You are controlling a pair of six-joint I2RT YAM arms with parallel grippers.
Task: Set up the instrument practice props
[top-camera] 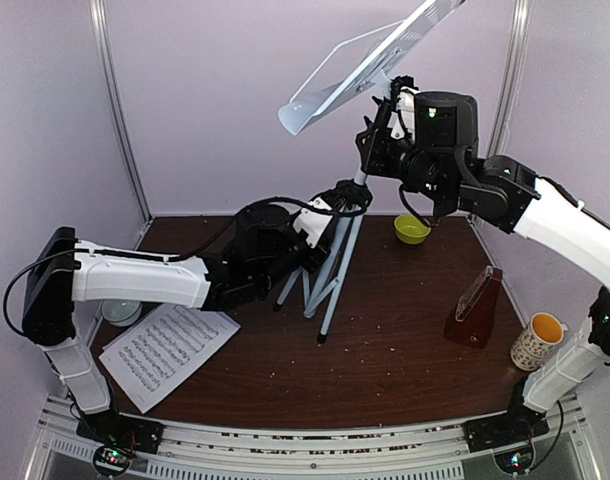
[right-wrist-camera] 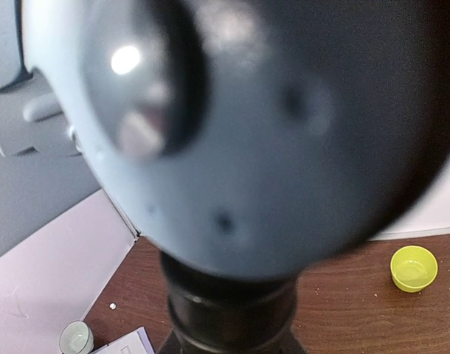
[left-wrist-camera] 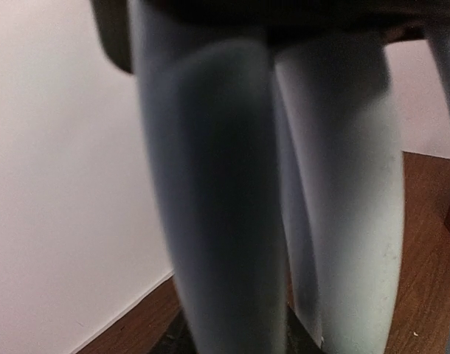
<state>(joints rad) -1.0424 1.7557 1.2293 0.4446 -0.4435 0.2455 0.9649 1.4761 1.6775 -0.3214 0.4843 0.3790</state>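
The music stand stands at the table's middle, its white desk point(top-camera: 370, 60) tilted high and its silver tripod legs point(top-camera: 335, 270) spread on the wood. My left gripper point(top-camera: 337, 203) is closed around the stand at the top of the legs. In the left wrist view the blurred legs point(left-wrist-camera: 210, 206) fill the frame and hide my fingers. My right gripper point(top-camera: 378, 135) grips the pole just under the desk. In the right wrist view a blurred grey joint point(right-wrist-camera: 247, 125) hides its fingers. Sheet-music pages point(top-camera: 165, 350) lie front left. The metronome point(top-camera: 475, 310) stands at right.
A yellow-green bowl point(top-camera: 412, 229) sits behind the stand and also shows in the right wrist view point(right-wrist-camera: 414, 268). A patterned mug point(top-camera: 538, 340) stands at the right edge. A small round jar point(top-camera: 120, 312) sits by the left arm. Walls enclose the table closely.
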